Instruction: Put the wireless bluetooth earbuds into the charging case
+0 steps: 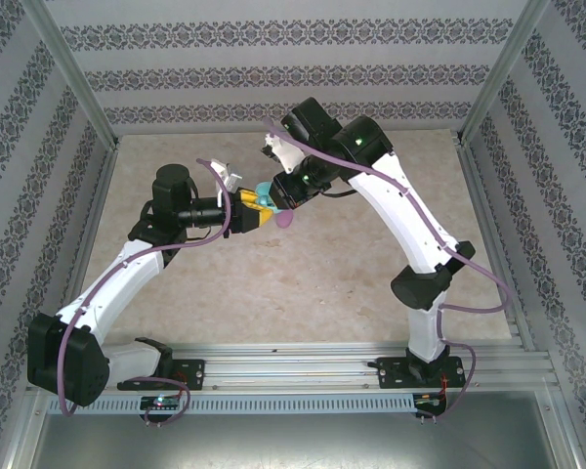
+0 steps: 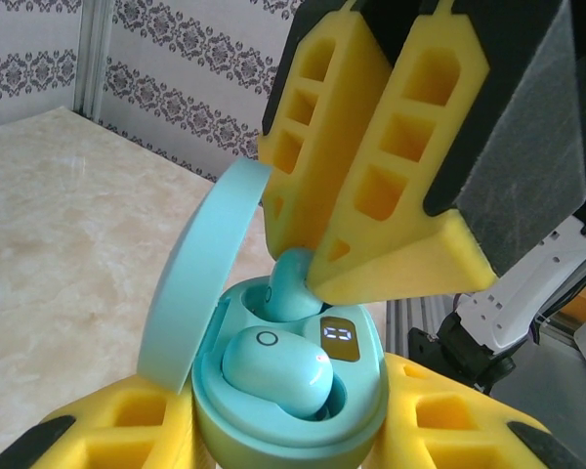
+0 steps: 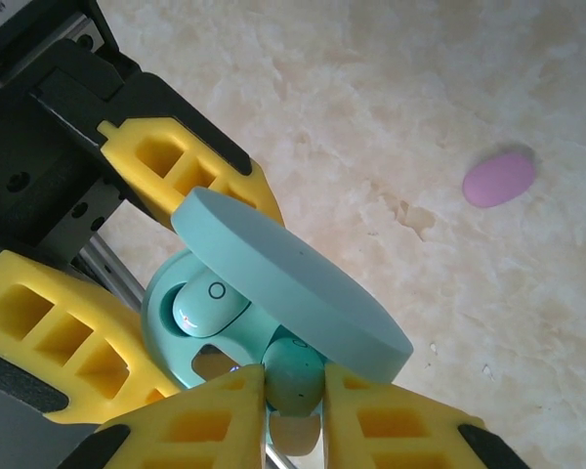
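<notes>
My left gripper [image 2: 293, 435] is shut on a light blue charging case [image 2: 371, 391], held off the table with its lid [image 2: 200, 283] standing open. One light blue earbud [image 2: 273, 371] lies in the near socket. My right gripper [image 3: 293, 396] is shut on a second light blue earbud [image 3: 293, 376], whose tip is down in the case's far socket under the lid [image 3: 293, 283]. In the top view both grippers meet at the case [image 1: 264, 195] over the middle of the table. The case's small display [image 2: 339, 339] is lit.
A pink-purple oval case [image 3: 499, 178] lies closed on the marble-patterned table, just right of the grippers in the top view [image 1: 285, 220]. Patterned walls and metal posts ring the table. A metal rail [image 1: 303, 366] runs along the near edge.
</notes>
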